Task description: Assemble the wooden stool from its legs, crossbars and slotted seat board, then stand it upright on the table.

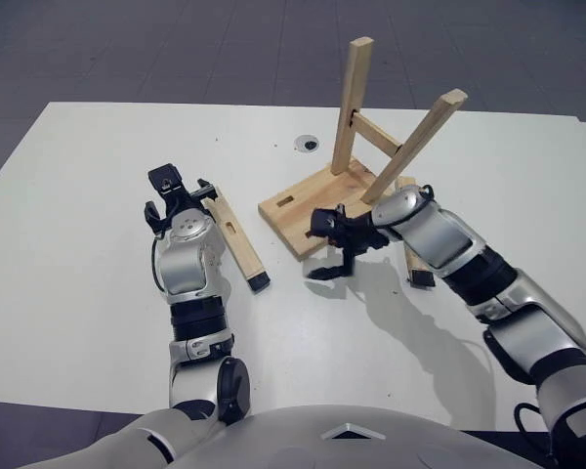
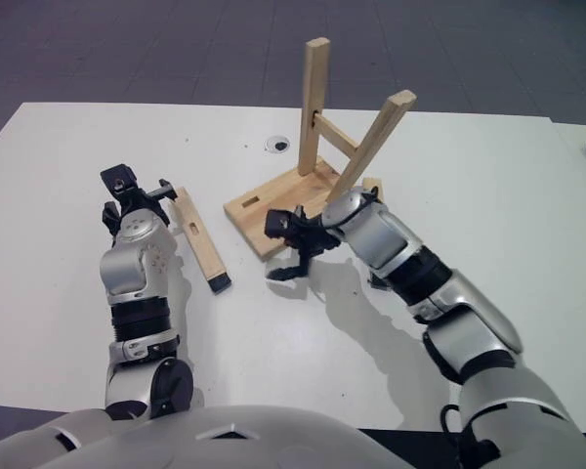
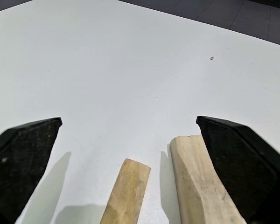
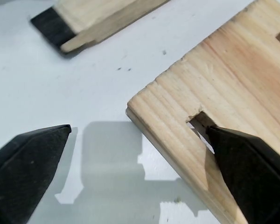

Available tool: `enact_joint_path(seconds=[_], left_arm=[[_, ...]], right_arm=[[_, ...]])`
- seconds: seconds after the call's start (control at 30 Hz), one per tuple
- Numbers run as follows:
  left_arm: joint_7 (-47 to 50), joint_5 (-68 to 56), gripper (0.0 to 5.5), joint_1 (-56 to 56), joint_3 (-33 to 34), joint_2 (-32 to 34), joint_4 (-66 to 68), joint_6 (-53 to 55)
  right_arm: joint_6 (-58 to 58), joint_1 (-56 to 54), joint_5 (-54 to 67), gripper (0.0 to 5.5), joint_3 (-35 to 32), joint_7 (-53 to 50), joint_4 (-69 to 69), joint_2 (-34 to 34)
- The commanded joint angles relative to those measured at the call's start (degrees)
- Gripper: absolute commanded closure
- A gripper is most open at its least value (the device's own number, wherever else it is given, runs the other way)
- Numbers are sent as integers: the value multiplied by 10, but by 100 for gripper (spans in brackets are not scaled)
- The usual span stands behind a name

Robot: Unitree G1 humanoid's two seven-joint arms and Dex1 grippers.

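White table (image 1: 98, 293) bears the seat board (image 1: 298, 210) flat, two legs (image 1: 352, 98) slanting upward. A loose leg (image 1: 239, 244) lies flat, black tip nearward. The left gripper (image 3: 129, 121) and right gripper (image 4: 139, 128) both have their jaws spread.

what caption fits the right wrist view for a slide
Open right hand at a corner of the slotted seat board, fingertip beside an empty slot, loose leg beyond.

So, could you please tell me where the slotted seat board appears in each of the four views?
Left eye view: seat board mid-table, just beyond the right gripper.
Right eye view: seat board at the same spot, centre-left.
Left wrist view: the wood between the fingers is other loose pieces.
Right wrist view: seat board, its slotted corner by one fingertip.
Shared landmark: the black-capped loose leg, also in the right wrist view.
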Motion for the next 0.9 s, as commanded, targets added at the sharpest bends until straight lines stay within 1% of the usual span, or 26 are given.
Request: enact_joint_path(seconds=[0.03,0.13,0.27,0.37,0.5,0.6,0.7,0.77,0.83,0.9], left_arm=[[4,-3,10,0,0,-2,0,-1],[5,-3,10,2,1,-1,-2,-1],[5,-3,10,3,0,-2,0,-3],[4,-3,10,3,0,-1,2,-5],[0,-4,10,6,0,2,0,-2],[-15,-5,10,8,-6,9,-2,3],[-40,14,10,16,-29,41,-23,7],[-73,29,10,29,-50,84,-51,16],[-116,45,10,52,-70,142,-86,42],[-170,57,10,77,-94,203,-113,73]], right_arm=[[-122,3,-75,12,36,79,-16,-95],[-194,0,-122,12,37,103,-3,-129],[-236,-6,-160,12,22,102,31,-125],[-231,-9,-149,12,2,121,42,-113],[-259,-14,-176,12,-17,106,61,-110],[-261,-3,-159,12,-56,104,33,-118],[-255,16,-123,12,-122,93,-16,-134],[-220,48,-49,12,-200,90,-77,-142],[-155,72,2,12,-280,41,-116,-121],[-70,104,43,12,-362,-41,-158,-80]])
